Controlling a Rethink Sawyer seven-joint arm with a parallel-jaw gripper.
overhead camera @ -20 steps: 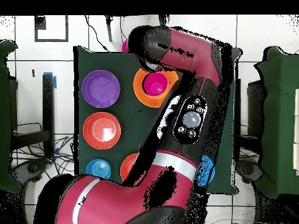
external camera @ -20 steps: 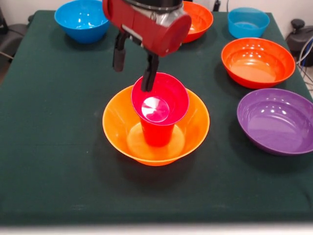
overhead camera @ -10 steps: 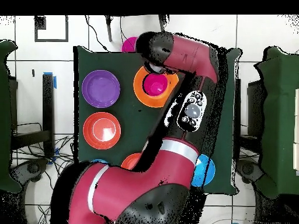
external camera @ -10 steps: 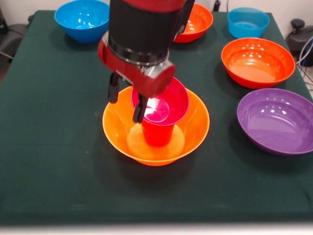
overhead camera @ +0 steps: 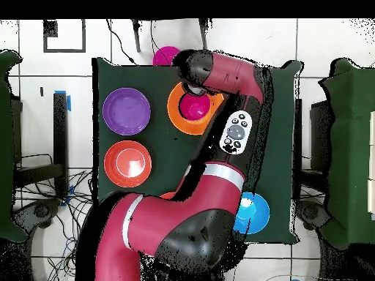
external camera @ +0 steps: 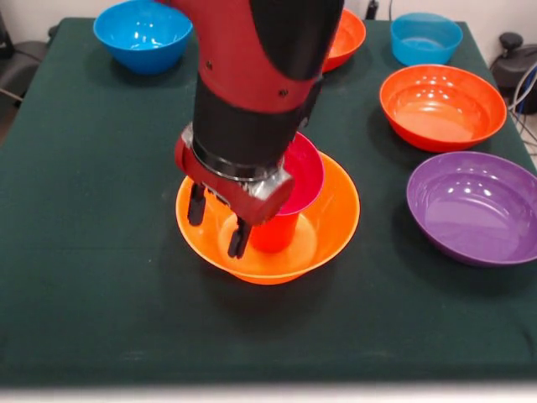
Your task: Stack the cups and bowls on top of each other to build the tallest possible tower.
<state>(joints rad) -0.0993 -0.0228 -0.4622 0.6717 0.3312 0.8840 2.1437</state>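
Claw [external camera: 217, 224] now lower, frame centre, open and empty, above near edge of large yellow-orange flared plastic bowl [external camera: 331, 227] beside orange-red translucent tumbler [external camera: 273, 232] carrying magenta bowl [external camera: 304, 175]; tower intact.

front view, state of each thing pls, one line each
gripper: open, empty, fingers above the near edge of the yellow-orange bowl
yellow-orange bowl: upright, tower base
red cup: standing in that bowl
magenta bowl: tilted on the cup
purple bowl: upright, empty
orange-red bowl: upright, empty
blue bowl: upright, empty
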